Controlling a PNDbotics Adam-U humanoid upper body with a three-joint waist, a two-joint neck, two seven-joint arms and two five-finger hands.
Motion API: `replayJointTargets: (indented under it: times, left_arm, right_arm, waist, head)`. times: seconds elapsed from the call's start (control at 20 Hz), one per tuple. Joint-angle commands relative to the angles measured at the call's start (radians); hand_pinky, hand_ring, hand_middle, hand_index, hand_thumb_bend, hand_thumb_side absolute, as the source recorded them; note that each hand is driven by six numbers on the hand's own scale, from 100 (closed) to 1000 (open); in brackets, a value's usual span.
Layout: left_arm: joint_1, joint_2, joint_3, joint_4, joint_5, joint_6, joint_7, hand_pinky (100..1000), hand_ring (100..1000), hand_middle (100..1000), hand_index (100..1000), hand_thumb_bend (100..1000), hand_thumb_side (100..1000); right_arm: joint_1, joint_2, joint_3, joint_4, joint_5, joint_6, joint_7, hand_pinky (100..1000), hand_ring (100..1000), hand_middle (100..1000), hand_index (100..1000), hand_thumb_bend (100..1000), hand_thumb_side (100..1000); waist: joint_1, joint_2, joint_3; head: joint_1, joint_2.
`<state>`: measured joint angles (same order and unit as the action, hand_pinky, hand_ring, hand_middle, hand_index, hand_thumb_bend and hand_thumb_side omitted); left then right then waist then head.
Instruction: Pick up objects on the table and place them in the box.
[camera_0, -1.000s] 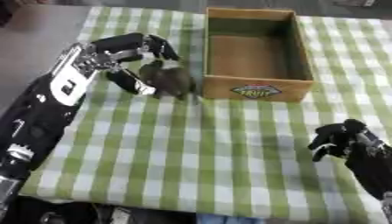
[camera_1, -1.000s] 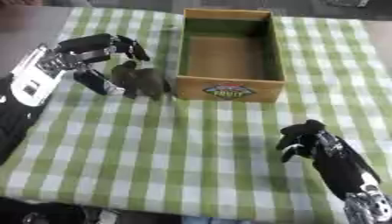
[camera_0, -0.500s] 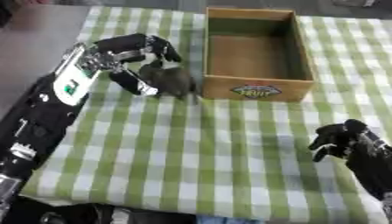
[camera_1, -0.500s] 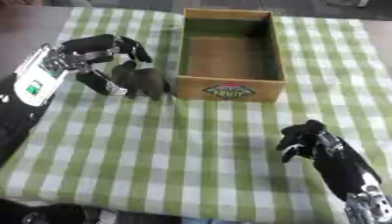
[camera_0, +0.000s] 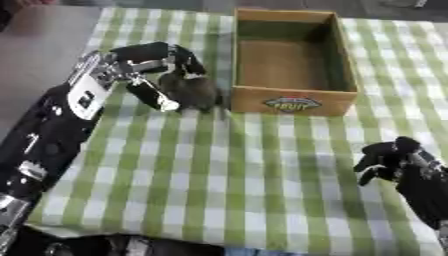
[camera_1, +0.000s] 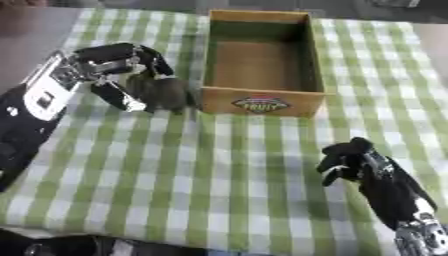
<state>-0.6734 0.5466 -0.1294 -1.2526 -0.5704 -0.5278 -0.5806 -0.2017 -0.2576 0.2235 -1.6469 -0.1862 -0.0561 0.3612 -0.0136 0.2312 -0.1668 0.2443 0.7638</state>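
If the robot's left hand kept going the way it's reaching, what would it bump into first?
Most likely the dark object right in front of the left hand, whose curled fingers already sit around it. Beyond that stands the wooden box. Actual contact is hard to judge.

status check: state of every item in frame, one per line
box: open-topped, upright, nothing visible inside
dark object: on the tablecloth just left of the box, left hand's fingers curled around it
left hand: fingers and thumb around the dark object
right hand: fingers curled, holding nothing, near the lower right
tablecloth: flat, green check
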Motion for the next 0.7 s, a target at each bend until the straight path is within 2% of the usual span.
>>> replayJointTargets:
  times: [0.05, 0.7]
  left_arm:
    - [-0.027, 0.007, 0.015, 0.001, -0.012, -0.319, -0.326, 717, 745, 719, 848, 347, 149]
    - [-0.044, -0.027, -0.006, 0.030, -0.074, -0.333, -0.317, 708, 722, 692, 834, 364, 153]
  right_arm:
    - [-0.008, -0.003, 0.001, -0.011, 0.000, -0.001, 0.003, 484, 612, 545, 702, 100, 989]
    - [-0.011, 0.000, 0.004, -0.009, 0.002, 0.001, 0.006, 484, 611, 545, 702, 100, 994]
  waist:
    - [0.000, -0.012, -0.004]
    - [0.000, -0.007, -0.012]
  head:
    - [0.004, 0.006]
    - [0.005, 0.006]
